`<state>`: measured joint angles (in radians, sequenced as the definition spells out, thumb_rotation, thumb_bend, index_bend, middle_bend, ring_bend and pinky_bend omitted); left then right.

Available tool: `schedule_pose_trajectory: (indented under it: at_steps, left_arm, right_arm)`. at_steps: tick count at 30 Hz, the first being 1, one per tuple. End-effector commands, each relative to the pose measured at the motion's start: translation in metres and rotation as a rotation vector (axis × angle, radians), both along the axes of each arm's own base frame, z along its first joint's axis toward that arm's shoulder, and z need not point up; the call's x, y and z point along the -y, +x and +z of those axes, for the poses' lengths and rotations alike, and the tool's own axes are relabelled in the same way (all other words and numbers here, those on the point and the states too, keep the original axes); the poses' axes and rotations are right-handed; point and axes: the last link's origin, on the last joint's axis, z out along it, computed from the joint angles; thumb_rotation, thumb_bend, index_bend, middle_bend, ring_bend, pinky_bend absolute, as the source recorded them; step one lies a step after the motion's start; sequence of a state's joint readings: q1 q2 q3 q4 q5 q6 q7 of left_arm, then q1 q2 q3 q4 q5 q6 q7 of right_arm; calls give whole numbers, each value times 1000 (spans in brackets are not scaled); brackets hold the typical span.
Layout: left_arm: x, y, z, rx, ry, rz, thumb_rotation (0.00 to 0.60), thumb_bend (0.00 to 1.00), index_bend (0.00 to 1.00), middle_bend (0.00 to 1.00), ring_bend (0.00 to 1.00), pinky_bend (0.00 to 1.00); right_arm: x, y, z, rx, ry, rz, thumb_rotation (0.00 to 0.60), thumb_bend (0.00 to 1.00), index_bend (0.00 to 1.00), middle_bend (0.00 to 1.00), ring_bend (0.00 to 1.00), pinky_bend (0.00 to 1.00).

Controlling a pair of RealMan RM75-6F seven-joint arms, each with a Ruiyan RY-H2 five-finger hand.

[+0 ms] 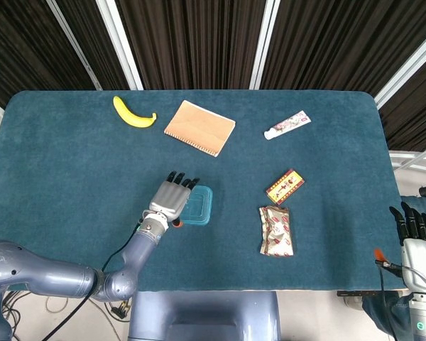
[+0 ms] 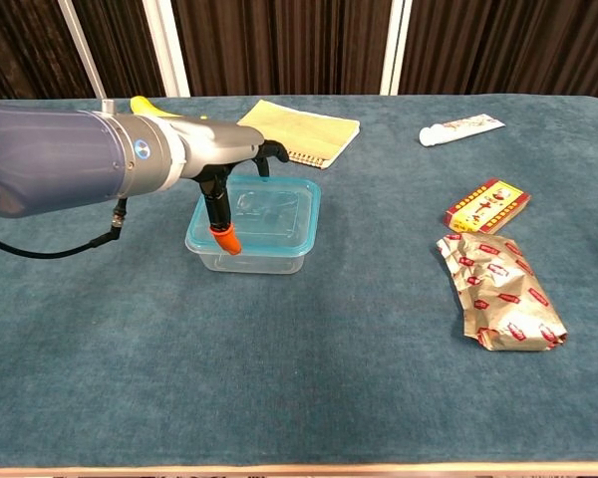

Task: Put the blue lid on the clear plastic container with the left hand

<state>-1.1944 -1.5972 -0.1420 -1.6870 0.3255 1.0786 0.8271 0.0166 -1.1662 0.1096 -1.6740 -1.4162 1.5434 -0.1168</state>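
We find the left hand (image 2: 229,169) over the near-left part of the blue lid (image 2: 264,211), fingers curved down at its far edge, the orange-tipped thumb (image 2: 225,239) hanging in front of the near rim. We cannot tell whether it pinches the lid or only rests on it. The lid sits on top of the clear container (image 2: 249,259), roughly square to it, near the middle of the table (image 1: 71,163).

Risks, in our judgement: the lid may be laid on but not pressed home, so one corner could ride up once the hand lets go. If the thumb is hooked under the rim, a lift of the hand could drag the lid off or tip the light container. A push from the left could slide the whole box along the cloth.

The right hand (image 1: 412,224) hangs off the near-right table edge, fingers apart, holding nothing.

Count: one lid, one container. Farther out, one notebook (image 1: 199,127) beyond the container, one banana (image 1: 133,114) at far left, one tube (image 1: 287,125) at far right, one small red packet (image 1: 284,186) and one crumpled foil wrapper (image 1: 276,230) to the right.
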Motion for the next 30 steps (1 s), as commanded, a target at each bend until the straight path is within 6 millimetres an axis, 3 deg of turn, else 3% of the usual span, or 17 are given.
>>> schedule_pose_trajectory:
  at_steps: [1,30]
  left_arm:
    - [0,0,0,-5,4,-5,600,133,0,175,0,0]
    - [1,-5,-7,-55,22,-20,600,133,0,169,0,0]
  right_arm:
    - [0,0,0,0,0,0,600,294,102,29,35,0]
    - [0,0,0,3,-10,-6,600,294,102,29,35,0]
